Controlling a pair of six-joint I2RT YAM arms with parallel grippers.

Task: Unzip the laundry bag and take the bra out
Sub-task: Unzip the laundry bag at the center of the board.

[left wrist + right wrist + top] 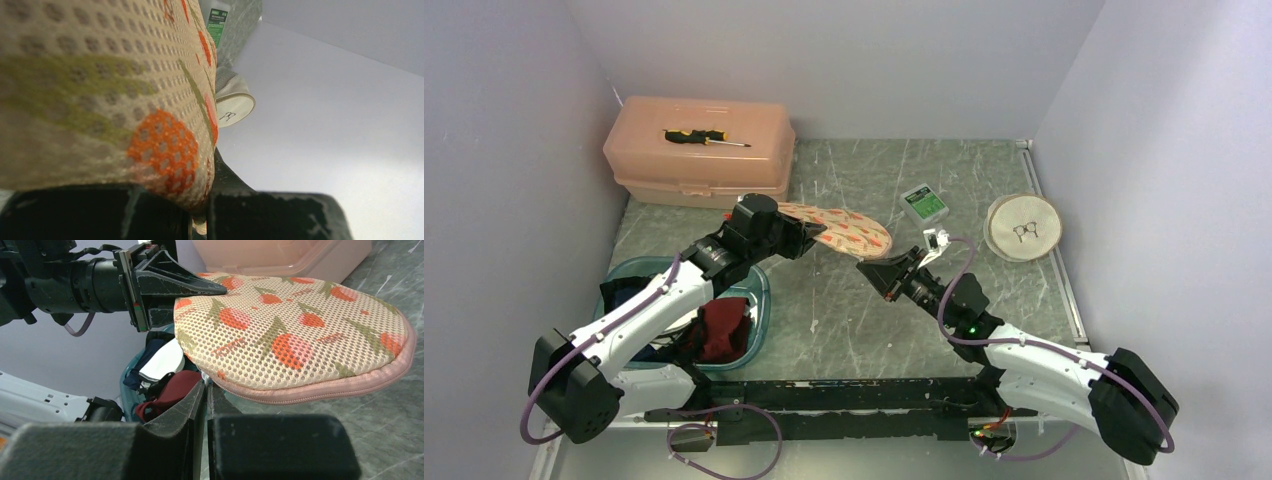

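The laundry bag (852,231) is a flat mesh pouch with a red-and-green flower print and a pink zip (325,390) along its rim; the zip looks closed. It hangs level above the table. My left gripper (814,233) is shut on its near edge, with mesh filling the left half of the left wrist view (100,90). My right gripper (206,386) is shut at the bag's near edge, its tips pinching a small pale piece at the zip, seemingly the pull. From above, that gripper (871,265) sits just under the bag's right end. The bra is hidden.
A teal basin (765,296) of clothes, with a dark red cloth (724,328), lies under the left arm. A pink plastic case (699,165) with a screwdriver (707,137) stands back left. A small green box (924,203) and a round mesh wash bag lie at right. Walls close three sides.
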